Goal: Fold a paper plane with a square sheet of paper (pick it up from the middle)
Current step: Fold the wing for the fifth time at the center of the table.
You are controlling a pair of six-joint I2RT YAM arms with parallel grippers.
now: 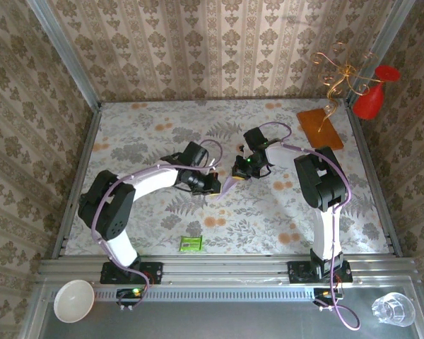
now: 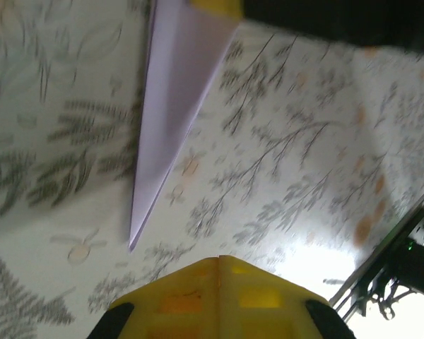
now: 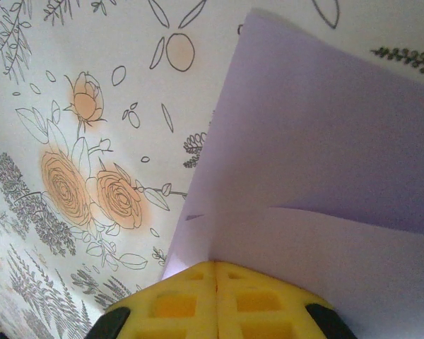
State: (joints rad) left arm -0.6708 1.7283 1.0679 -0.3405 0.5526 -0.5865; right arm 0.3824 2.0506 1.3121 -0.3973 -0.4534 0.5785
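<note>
The pale lavender paper plane (image 2: 175,99) is a narrow creased dart, its point aimed toward my left gripper (image 2: 221,260). That gripper is shut with nothing between its yellow fingers, a little short of the dart's tip. In the top view the paper plane (image 1: 230,185) lies between the two grippers at mid-table. My right gripper (image 3: 215,264) is shut at the wide end of the paper plane (image 3: 318,141), whose folded layers spread out from under its fingertips. From above, the left gripper (image 1: 213,188) and right gripper (image 1: 239,171) stand close together.
An orange-brown board (image 1: 321,127) lies at the back right beside a wire ornament (image 1: 339,74) and a red vase (image 1: 374,95). A small green packet (image 1: 191,244) sits near the front edge. A white bowl (image 1: 73,300) and a glass (image 1: 393,308) rest off the table, in front.
</note>
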